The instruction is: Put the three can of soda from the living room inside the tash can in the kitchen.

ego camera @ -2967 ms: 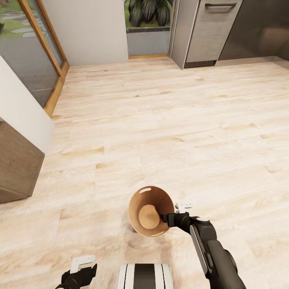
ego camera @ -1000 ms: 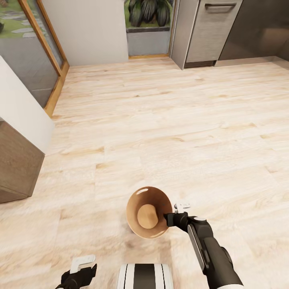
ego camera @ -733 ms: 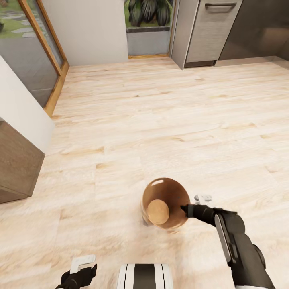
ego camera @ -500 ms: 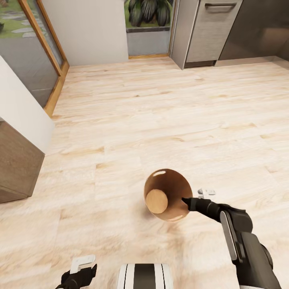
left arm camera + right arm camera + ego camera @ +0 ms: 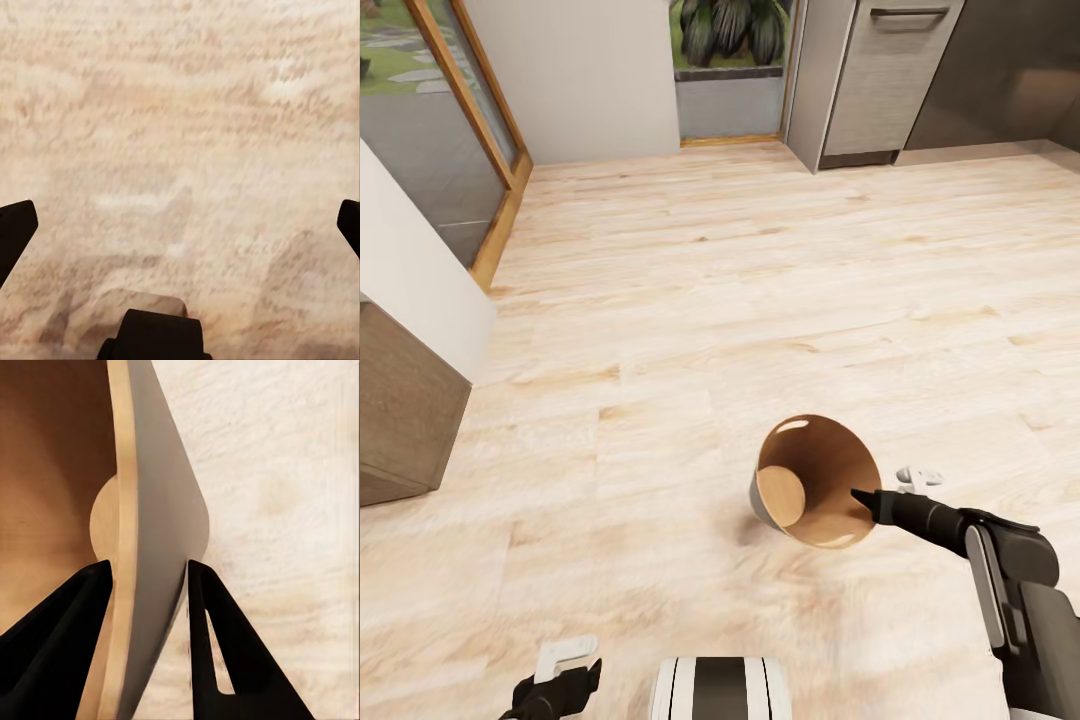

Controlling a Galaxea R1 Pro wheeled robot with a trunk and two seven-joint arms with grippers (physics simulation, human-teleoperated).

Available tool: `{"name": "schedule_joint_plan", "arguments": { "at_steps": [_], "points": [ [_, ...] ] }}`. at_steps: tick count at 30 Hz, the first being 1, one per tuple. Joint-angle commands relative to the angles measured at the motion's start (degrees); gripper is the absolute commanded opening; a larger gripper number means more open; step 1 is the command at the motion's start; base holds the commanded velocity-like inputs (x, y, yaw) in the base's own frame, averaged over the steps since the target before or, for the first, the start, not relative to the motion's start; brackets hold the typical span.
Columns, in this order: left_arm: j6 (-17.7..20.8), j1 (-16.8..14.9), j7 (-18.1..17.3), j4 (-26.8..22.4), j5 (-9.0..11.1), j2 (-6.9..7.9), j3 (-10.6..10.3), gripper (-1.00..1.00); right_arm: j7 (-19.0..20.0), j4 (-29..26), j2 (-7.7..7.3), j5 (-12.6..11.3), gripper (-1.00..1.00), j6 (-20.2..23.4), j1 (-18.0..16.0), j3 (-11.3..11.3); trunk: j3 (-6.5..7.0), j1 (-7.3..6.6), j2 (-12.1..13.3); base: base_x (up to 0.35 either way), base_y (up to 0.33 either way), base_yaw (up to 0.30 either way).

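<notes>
The tash can [image 5: 815, 480], grey outside and glossy copper-brown inside, hangs tilted just over the wood floor, its round bottom bare. My right gripper [image 5: 885, 488] is shut on its rim, one black finger inside and one outside. In the right wrist view the two fingers [image 5: 82, 615] pinch the grey wall of the tash can [image 5: 161, 525]. My left gripper [image 5: 560, 670] stays low by my base, open; its view shows the left gripper [image 5: 180, 225] with fingertips wide apart over bare floor. The cans of soda are out of view.
Grey kitchen cabinets [image 5: 880, 80] line the far right. A glass door with a wood frame [image 5: 460, 150] is at far left, and a white wall with a wooden cabinet [image 5: 400, 410] juts in at left. Open wood floor [image 5: 760, 280] lies ahead.
My right arm has carried the tash can to the right and a little farther from me, still gripped at the rim. The left arm and the camera have not moved.
</notes>
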Motion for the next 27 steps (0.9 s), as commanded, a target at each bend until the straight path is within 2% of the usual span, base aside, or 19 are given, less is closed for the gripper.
{"name": "schedule_joint_plan", "arguments": {
  "at_steps": [1,5,7,12,16,18,19,22,27],
  "points": [
    [0.0,0.0,0.0,0.1,0.0,-0.01,0.0,1.0,0.2,0.0,-0.19,-1.5,-1.0,0.5,0.0,0.0,0.0,0.0,0.0,0.0,0.0,0.0],
    [0.1,0.0,0.0,0.9,0.1,-0.05,0.0,1.0,0.2,0.0,-1.04,-1.5,-1.0,0.5,0.0,-0.2,0.0,0.0,0.0,0.0,0.0,0.0],
    [0.1,0.0,-2.1,1.0,1.2,-0.16,0.0,1.0,0.3,0.0,-1.98,-1.5,-1.0,0.8,0.0,-0.3,0.0,0.0,0.0,0.0,0.0,0.0],
    [0.3,0.0,-7.8,0.7,3.9,-0.22,0.1,1.0,0.3,0.0,-2.31,-1.5,-1.0,4.1,0.0,-0.3,0.0,0.0,0.0,0.0,0.0,0.0],
    [0.4,0.0,-9.2,0.8,6.2,-0.25,0.5,1.0,0.3,0.0,-2.42,-1.5,-1.0,6.1,0.0,-0.3,0.0,0.0,0.0,0.0,0.0,0.0],
    [0.4,0.0,-9.4,0.9,7.1,-0.2,1.3,1.0,0.4,0.0,-2.45,-1.5,-1.0,6.1,0.0,-0.3,0.0,0.0,0.0,0.0,0.0,0.0],
    [0.3,0.0,-9.5,1.0,8.6,-0.17,3.6,1.0,0.4,0.0,-2.55,-1.5,-1.0,6.1,0.0,-0.3,0.0,0.0,0.0,0.0,0.0,0.0],
    [0.2,0.0,-9.7,1.2,10.2,-0.15,6.8,1.0,0.4,0.0,-2.6,-1.5,-1.0,6.1,0.0,-0.3,0.0,0.0,0.0,0.0,0.0,0.0],
    [0.1,0.0,-9.9,2.1,10.6,-0.1,8.1,1.0,0.4,0.0,-2.62,-1.5,-1.0,6.1,0.0,-0.2,0.0,0.0,0.0,0.0,0.0,0.0]
  ]
}}
